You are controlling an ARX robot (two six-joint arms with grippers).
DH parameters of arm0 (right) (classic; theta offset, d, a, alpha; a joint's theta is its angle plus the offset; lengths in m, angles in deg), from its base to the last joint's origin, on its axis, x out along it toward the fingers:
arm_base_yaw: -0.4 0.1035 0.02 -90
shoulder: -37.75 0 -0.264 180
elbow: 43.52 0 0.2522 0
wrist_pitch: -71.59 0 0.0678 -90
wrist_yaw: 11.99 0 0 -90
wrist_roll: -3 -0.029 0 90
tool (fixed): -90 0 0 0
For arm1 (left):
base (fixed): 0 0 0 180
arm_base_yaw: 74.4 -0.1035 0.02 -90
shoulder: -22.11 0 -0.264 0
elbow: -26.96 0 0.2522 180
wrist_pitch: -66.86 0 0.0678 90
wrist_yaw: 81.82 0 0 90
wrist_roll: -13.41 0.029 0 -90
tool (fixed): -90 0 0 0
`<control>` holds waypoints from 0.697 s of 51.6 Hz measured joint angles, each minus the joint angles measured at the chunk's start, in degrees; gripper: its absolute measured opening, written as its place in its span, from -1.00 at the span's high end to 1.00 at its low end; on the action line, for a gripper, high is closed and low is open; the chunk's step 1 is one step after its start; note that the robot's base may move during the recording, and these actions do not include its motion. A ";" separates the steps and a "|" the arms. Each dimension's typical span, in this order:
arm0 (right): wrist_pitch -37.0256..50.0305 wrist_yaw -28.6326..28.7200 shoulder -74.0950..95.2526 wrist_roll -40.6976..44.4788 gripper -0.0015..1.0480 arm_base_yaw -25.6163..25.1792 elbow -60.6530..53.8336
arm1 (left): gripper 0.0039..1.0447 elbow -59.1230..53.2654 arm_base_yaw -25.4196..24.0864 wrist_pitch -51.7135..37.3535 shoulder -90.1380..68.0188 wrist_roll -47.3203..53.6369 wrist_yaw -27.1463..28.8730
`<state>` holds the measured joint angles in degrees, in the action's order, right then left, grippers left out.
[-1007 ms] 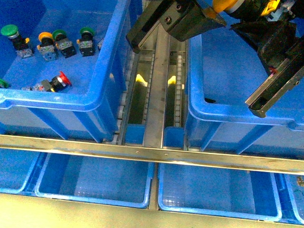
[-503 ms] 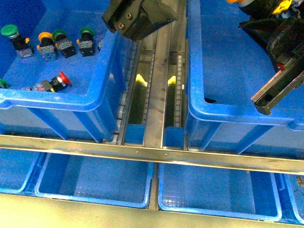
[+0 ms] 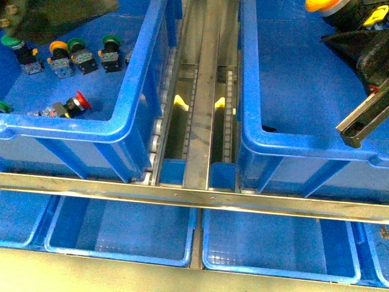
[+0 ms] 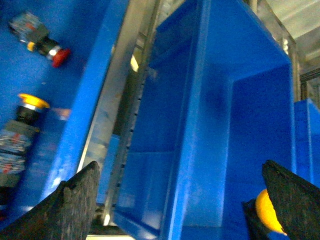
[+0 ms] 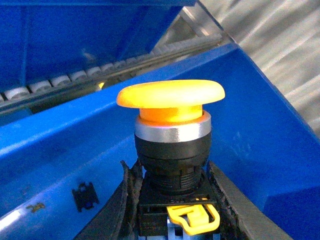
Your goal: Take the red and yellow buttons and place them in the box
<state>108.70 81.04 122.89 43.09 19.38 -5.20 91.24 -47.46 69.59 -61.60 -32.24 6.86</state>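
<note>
My right gripper is shut on the black body of a yellow button and holds it cap-up over the box, the deep blue crate on the right. The same button shows at the top right of the front view and in the left wrist view. A red button lies on its side in the left blue crate. Another yellow button stands there too. My left gripper is open and empty. It shows dark and blurred over that crate's far left corner.
Three green-capped pushbuttons stand in the left crate. A metal roller track runs between the crates. A steel rail crosses the front above shallow blue trays. A small black piece lies on the box floor.
My left arm has swung left, from above the roller track to above the left crate's far corner. My right gripper has shifted slightly right with the yellow button.
</note>
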 joint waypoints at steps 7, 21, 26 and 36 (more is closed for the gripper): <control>-1.36 0.02 -0.92 -0.76 0.49 -2.01 0.24 | -0.86 -9.33 -2.21 0.11 9.81 6.36 2.99; -6.56 0.66 -7.08 -6.58 0.49 -6.78 1.73 | -0.86 -25.90 -11.37 7.56 32.33 16.15 6.05; -10.14 1.33 -10.73 -9.49 0.49 -8.74 1.75 | -0.63 -37.07 -18.12 -3.80 43.21 25.51 8.81; -16.41 3.02 -16.04 -15.80 0.49 -11.19 1.20 | 0.20 -47.19 -23.56 -9.66 59.89 42.95 2.99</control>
<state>92.29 84.06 106.85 27.29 8.19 -4.00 44.05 -71.02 59.93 -1.71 10.71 9.85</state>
